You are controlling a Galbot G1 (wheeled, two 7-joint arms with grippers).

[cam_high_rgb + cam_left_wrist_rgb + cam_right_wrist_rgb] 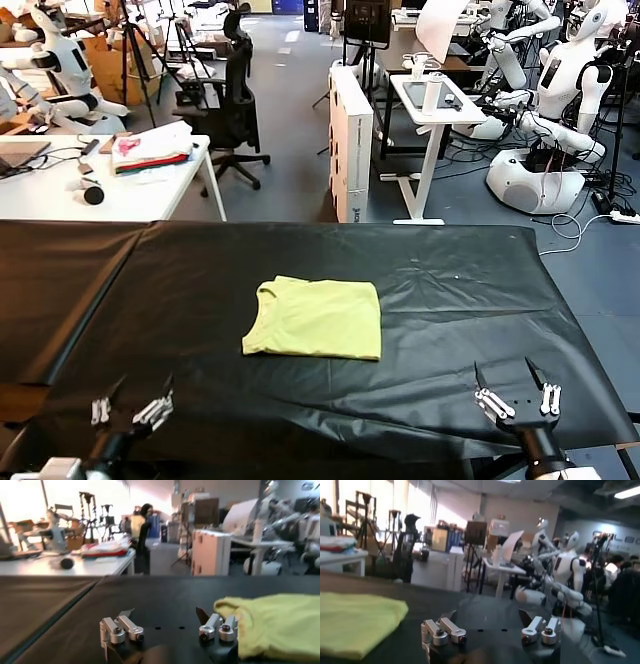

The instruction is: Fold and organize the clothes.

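The lime-yellow T-shirt (314, 317) lies folded into a neat rectangle in the middle of the black table (450, 300), collar toward my left. It also shows in the left wrist view (280, 622) and in the right wrist view (355, 622). My left gripper (132, 400) is open and empty, low at the table's near left edge, well short of the shirt; its own view shows it too (165, 615). My right gripper (513, 385) is open and empty at the near right edge, away from the shirt; it also shows in its own view (487, 615).
A white table (150, 190) at the back left holds a white, pink and red fabric pile (152, 150). Beyond the black table stand an office chair (225, 100), a white cabinet (352, 140), a small white desk (432, 110) and other robots (560, 110).
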